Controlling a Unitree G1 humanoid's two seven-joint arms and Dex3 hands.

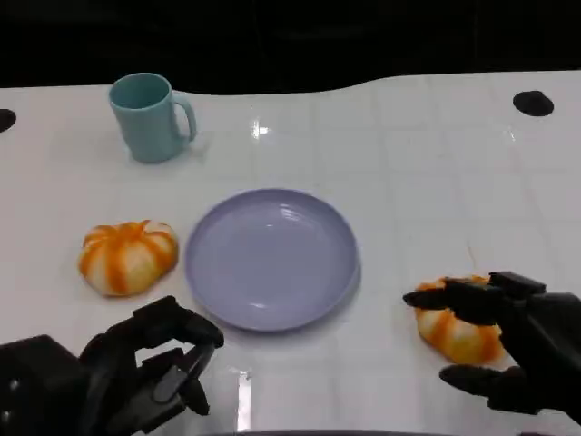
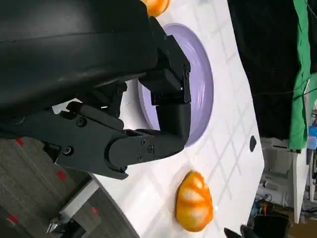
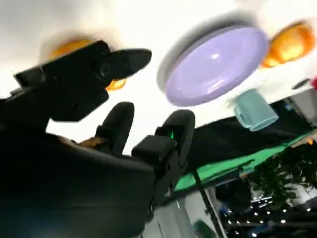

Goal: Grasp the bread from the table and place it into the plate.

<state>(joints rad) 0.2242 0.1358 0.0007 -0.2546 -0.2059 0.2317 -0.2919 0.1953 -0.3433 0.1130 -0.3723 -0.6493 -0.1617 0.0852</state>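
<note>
Near desk's front edge, right of plate point(image 1: 272, 257): bread point(image 1: 456, 329), my right hand point(image 1: 508, 341) spread around it, not clamped. Left hand point(image 1: 150, 363) curled, empty. Bread looks soft, light; take by sides, gently.

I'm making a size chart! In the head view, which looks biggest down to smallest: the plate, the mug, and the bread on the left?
1. Plate, clearly the largest.
2 and 3. Left bread and mug look about alike; the mug sits farther from the camera, so I won't rank them.
</note>
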